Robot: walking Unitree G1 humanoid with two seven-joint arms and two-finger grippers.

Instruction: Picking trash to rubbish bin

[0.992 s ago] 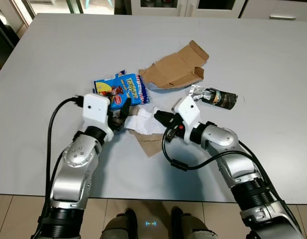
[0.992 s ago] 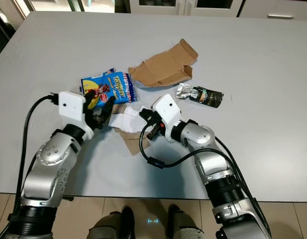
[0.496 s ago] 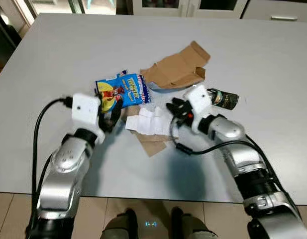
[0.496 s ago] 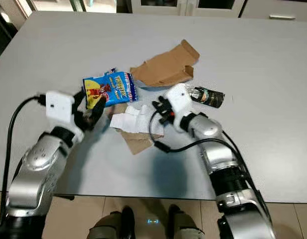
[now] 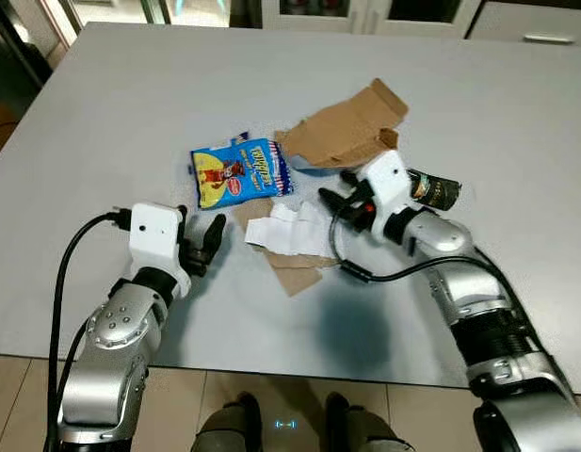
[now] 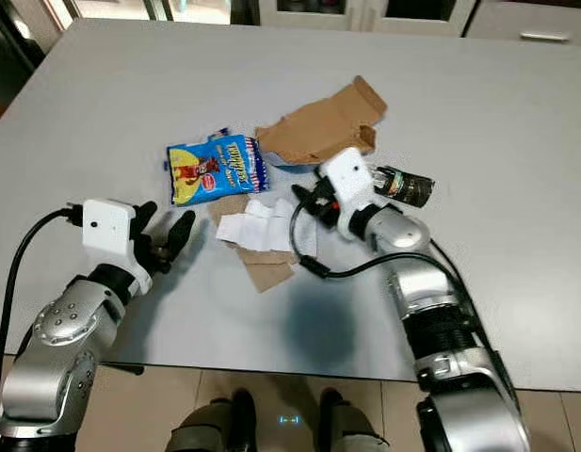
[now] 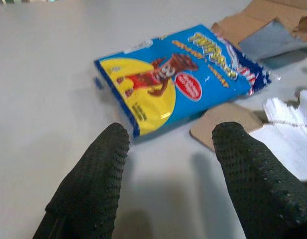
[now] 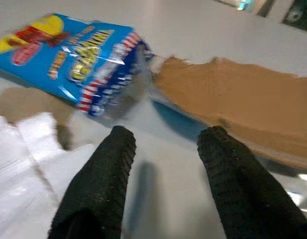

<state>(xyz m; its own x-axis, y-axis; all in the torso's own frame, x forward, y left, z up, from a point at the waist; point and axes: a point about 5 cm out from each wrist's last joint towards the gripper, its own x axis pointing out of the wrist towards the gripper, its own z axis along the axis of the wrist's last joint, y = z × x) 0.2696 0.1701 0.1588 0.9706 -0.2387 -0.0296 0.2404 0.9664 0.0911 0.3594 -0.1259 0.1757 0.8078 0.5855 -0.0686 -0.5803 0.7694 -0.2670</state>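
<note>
Blue and yellow, the snack packet (image 5: pixel 240 171) lies flat on the grey table (image 5: pixel 130 104), and everything else is best placed from it. Just beyond its far corner sits the torn brown cardboard (image 5: pixel 346 132); touching its near edge is a smaller brown paper scrap (image 5: pixel 288 268) with a crumpled white tissue (image 5: pixel 292 229) on top. Well past the cardboard from the packet lies a dark little crumpled foil wrapper with a silver end.

The left claw (image 5: pixel 202 247) hovers near the packet's near yellow corner, its two black fingers (image 7: pixel 91 184) spread wide and holding nothing. The right claw (image 5: pixel 339 196) sits on the packet's other side, over the far edge of the tissue, fingers also apart and empty.

The step in hand looks like choosing and closing on a piece of trash. The packet's long axis runs roughly across the table, tilted a little, with the yellow end toward the left claw and the striped end toward the cardboard. A flat packet gives little to pinch, so the left claw would do well to come in low along that axis, slide one finger under the yellow end and nip the seam there. The right claw is better placed for the tissue, which bunches easily; it should grip the crumpled ridge rather than the paper below. No bin can be seen.
</note>
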